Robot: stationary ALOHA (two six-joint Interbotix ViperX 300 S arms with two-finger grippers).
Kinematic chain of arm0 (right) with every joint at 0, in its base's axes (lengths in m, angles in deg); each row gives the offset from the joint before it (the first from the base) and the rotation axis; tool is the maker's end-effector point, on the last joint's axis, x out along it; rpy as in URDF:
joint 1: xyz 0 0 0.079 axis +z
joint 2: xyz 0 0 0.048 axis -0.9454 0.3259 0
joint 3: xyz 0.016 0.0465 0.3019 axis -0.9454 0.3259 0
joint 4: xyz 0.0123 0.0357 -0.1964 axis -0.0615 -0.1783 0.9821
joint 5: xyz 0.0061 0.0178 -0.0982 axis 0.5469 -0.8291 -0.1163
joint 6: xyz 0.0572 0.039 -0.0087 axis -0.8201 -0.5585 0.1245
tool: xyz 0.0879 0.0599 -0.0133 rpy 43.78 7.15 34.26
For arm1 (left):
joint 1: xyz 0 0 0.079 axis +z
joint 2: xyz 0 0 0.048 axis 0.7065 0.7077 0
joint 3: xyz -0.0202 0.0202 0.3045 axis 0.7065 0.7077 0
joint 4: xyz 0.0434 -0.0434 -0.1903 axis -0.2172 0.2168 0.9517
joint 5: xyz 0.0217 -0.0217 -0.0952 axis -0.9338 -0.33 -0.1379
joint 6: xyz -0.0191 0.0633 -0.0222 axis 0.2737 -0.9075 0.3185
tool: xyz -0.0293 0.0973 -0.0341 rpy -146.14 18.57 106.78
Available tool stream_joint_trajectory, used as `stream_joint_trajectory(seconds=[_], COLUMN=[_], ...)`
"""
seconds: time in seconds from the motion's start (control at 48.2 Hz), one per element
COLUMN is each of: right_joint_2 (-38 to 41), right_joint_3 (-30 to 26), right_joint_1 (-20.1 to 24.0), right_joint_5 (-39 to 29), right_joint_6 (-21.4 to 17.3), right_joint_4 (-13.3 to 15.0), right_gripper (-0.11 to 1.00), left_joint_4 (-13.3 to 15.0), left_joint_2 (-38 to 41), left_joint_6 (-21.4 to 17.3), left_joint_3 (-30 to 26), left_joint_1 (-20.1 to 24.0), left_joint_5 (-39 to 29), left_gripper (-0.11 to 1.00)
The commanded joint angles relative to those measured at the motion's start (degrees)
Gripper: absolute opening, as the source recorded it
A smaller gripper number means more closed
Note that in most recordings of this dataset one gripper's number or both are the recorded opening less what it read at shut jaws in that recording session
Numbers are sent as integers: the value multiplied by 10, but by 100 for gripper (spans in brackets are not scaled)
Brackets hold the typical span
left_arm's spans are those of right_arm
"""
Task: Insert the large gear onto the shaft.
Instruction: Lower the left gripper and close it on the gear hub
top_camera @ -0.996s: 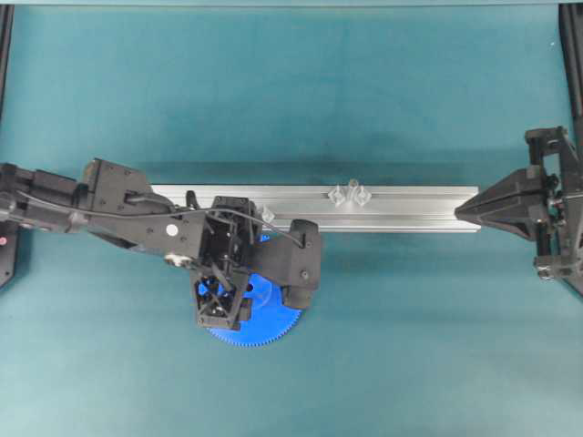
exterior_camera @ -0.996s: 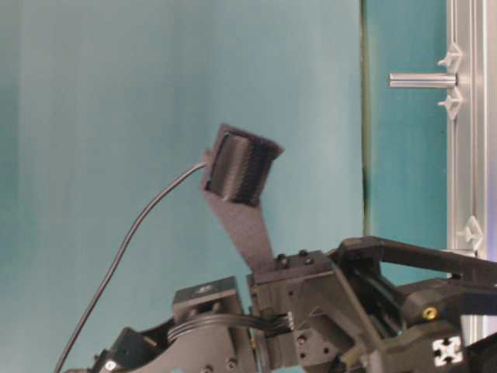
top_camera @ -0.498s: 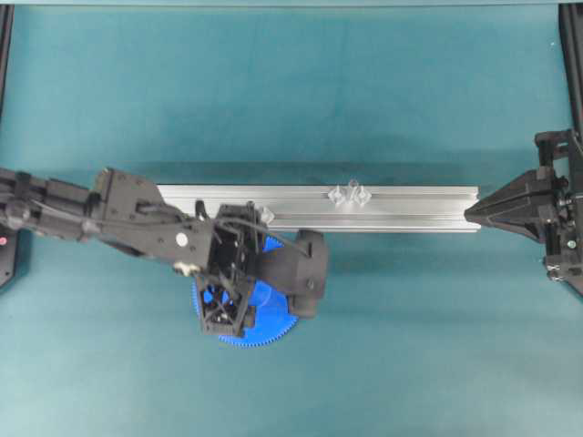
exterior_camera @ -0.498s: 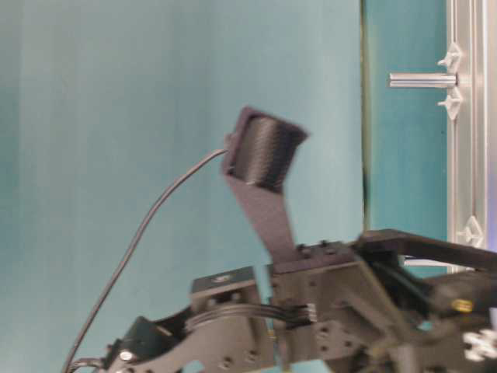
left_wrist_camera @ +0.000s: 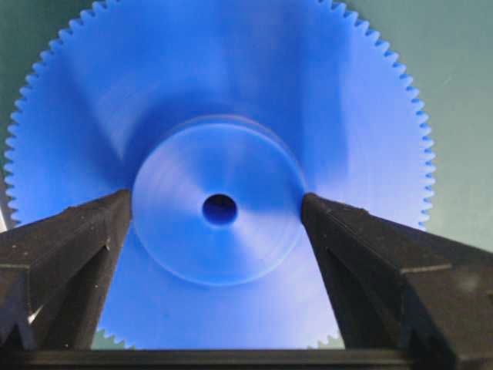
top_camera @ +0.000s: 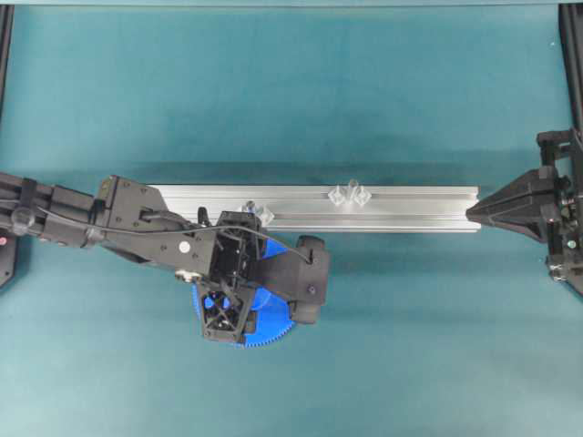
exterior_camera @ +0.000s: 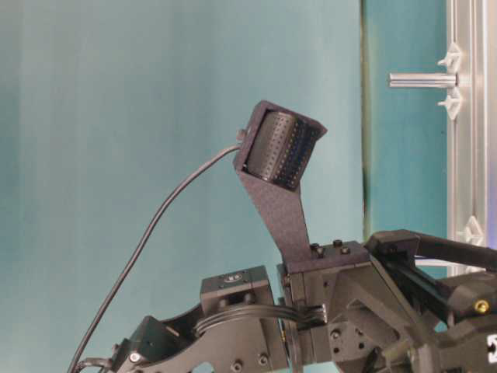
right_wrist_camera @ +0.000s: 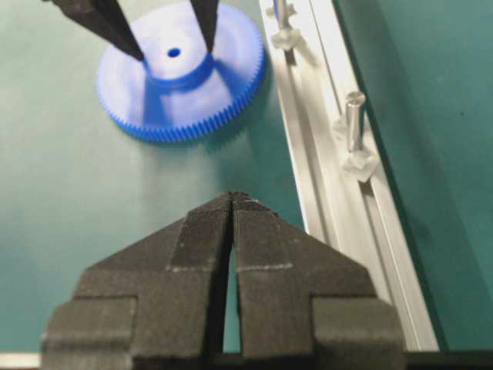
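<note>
The pick-up is in hand: the left gripper (left_wrist_camera: 219, 210) straddles the large gear's (left_wrist_camera: 219, 100) hub with jaws wide open, so it must next close before carrying it right to the shaft (right_wrist_camera: 353, 114); the right gripper (right_wrist_camera: 232, 202) sits shut.

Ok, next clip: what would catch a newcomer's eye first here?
The large gear, bright blue against the teal table, fills the left wrist view, lying flat near the aluminium rail. The left gripper stands open, a finger on each side of the raised hub. Further along the rail the shaft stands upright and bare, while the right gripper waits shut at the rail's right end.
</note>
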Motion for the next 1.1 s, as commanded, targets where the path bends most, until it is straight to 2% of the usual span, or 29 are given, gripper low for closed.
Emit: stream_joint_trajectory(seconds=[0.0, 0.581, 0.809, 1.079], right_joint_2=[1, 0, 0, 0], right_joint_3=[-5, -5, -5, -5], right_joint_1=[-1, -1, -1, -1], right_joint_5=[3, 2, 2, 4], right_joint_6=[-5, -6, -6, -6], right_joint_4=[1, 1, 1, 1], right_gripper=[6, 6, 6, 6], left_joint_4=[-1, -1, -1, -2], left_joint_2=[-4, 10, 6, -9], left_joint_6=[2, 4, 1, -4], left_joint_3=[-7, 9, 13, 13], left_joint_1=[-3, -3, -3, -3], left_joint_5=[6, 7, 19, 19], left_gripper=[93, 93, 79, 79])
